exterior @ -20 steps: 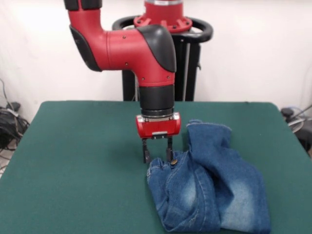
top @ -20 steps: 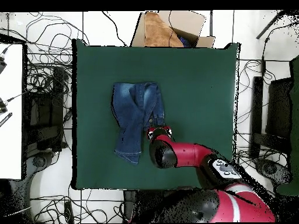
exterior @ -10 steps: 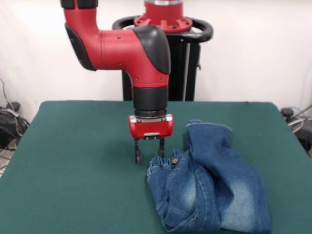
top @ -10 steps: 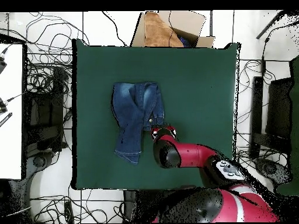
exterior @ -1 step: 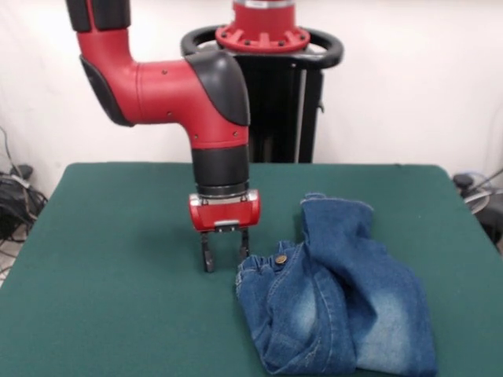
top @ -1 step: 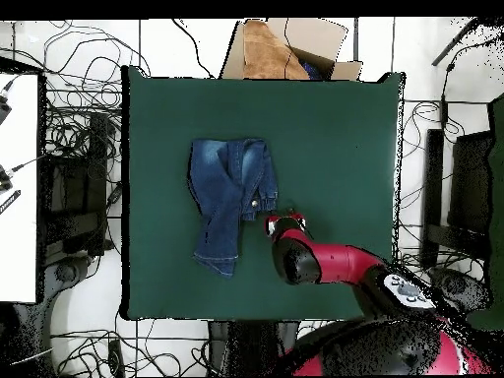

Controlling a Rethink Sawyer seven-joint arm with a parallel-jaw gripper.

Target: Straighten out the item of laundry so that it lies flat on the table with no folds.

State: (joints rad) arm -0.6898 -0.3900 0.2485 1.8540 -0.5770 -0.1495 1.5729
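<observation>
While spread and empty, two fingers (exterior @ -1 step: 225,257) beside one folded pair of jeans (exterior @ -1 step: 338,298)

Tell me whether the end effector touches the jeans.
Touching. The front view shows the open end effector's right finger against the jeans.

jeans (exterior @ -1 step: 338,302): faded blue denim | table (exterior @ -1 step: 118,298): dark green | arm (exterior @ -1 step: 173,86): red, black
</observation>
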